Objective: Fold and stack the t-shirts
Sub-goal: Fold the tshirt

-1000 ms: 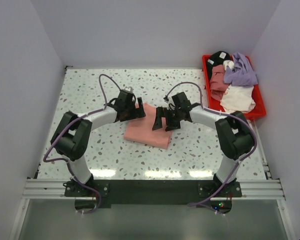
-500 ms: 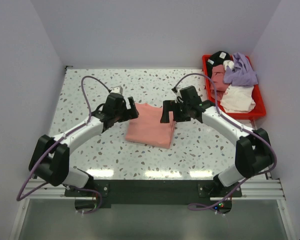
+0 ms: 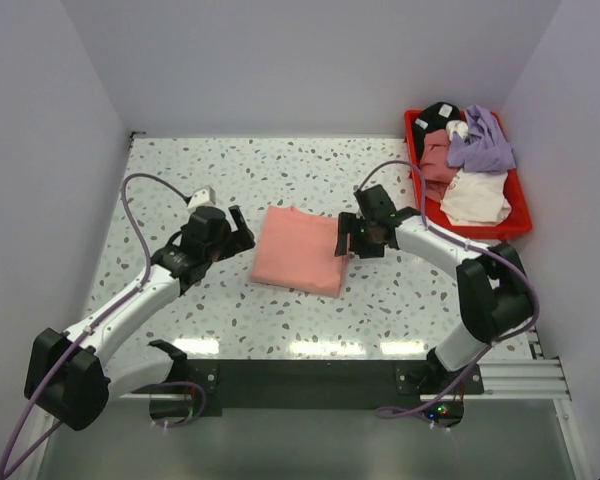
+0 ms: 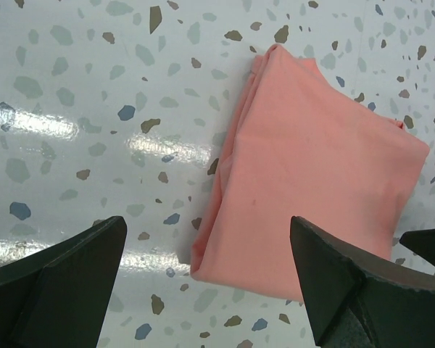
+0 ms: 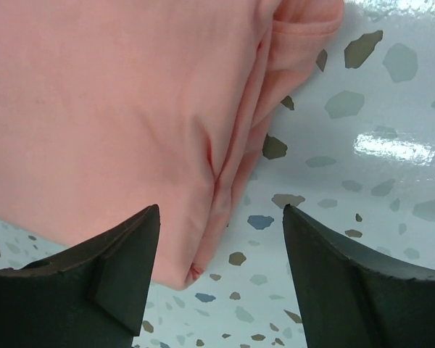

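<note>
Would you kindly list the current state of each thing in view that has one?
pink t-shirt: folded, lying flat on the table, not gripped.
left gripper: open, empty, by the shirt's left edge.
right gripper: open, empty, over the shirt's right edge.
red bin: filled.
heap of clothes: unfolded, crumpled in the bin.

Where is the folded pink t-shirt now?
The folded pink t-shirt lies on the table in the top view, between the left gripper and the right gripper hovering at its right edge.
</note>
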Tool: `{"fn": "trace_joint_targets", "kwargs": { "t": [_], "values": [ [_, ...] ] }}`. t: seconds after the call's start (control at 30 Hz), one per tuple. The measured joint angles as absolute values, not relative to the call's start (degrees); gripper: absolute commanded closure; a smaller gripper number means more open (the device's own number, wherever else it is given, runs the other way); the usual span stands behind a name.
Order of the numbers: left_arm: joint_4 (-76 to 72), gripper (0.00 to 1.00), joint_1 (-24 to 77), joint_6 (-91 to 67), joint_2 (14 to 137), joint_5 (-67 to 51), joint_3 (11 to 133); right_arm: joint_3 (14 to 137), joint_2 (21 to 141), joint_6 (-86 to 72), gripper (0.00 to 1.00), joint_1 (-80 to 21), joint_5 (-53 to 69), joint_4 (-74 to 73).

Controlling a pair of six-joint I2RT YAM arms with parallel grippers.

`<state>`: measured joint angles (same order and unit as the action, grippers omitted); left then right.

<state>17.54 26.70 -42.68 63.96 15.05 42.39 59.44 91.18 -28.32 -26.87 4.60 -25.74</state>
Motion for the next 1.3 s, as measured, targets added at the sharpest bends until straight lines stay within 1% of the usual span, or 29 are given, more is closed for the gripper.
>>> {"fn": "trace_joint_targets", "kwargs": {
  "t": [0.13,0.17,0.23,0.27,0.43,0.5,0.53,0.6,0.63,0.7,0.73,0.83,1.1,1.3],
  "values": [
    [18.26,0.0,26.7,-42.92,63.53,15.16,41.36,59.44,95.04,-29.52,0.31,-26.87,3.81,-25.39],
    [18.59,0.0,26.7,-42.92,63.53,15.16,41.32,59.44,95.83,-29.71,0.34,-26.89,3.7,-25.23],
    [18.68,0.0,26.7,-42.92,63.53,15.16,41.32,59.44,97.25,-30.2,0.35,-27.0,3.62,-24.84],
    [18.63,0.0,26.7,-42.92,63.53,15.16,41.32,59.44,98.0,-30.41,0.39,-27.11,3.57,-24.64],
    [18.65,0.0,26.7,-42.92,63.53,15.16,41.28,59.57,99.72,-31.14,0.45,-27.81,3.62,-23.42],
    [18.55,0.0,26.7,-42.89,63.53,15.16,41.21,59.88,100.14,-31.29,0.5,-28.1,3.64,-23.05],
    [18.55,0.0,26.7,-42.89,63.53,15.16,41.17,60.03,100.49,-31.48,0.57,-28.25,3.75,-22.83],
    [18.52,0.0,26.7,-42.89,63.53,15.11,40.91,60.53,101.19,-31.66,0.63,-28.53,3.99,-22.48],
    [18.48,0.0,26.7,-42.89,63.53,15.09,40.73,60.88,101.56,-31.86,0.69,-28.69,4.05,-22.44],
    [18.52,0.0,26.7,-42.89,63.55,15.07,40.47,61.19,102.08,-31.99,0.75,-29.02,4.27,-22.09],
    [18.5,0.0,26.7,-42.89,63.59,15.07,40.4,61.41,102.37,-31.99,0.8,-29.28,4.45,-21.98],
    [18.48,0.0,26.7,-42.89,63.68,15.07,40.38,61.82,102.63,-31.77,0.84,-29.93,4.47,-21.98],
    [16.47,0.0,26.7,-42.3,65.08,13.06,40.29,61.82,102.63,-30.63,0.84,-30.52,4.62,-21.96],
    [13.23,0.0,26.7,-41.23,73.34,8.54,40.25,62.06,102.72,-29.74,0.85,-30.57,4.6,-22.2]
  ]
}}
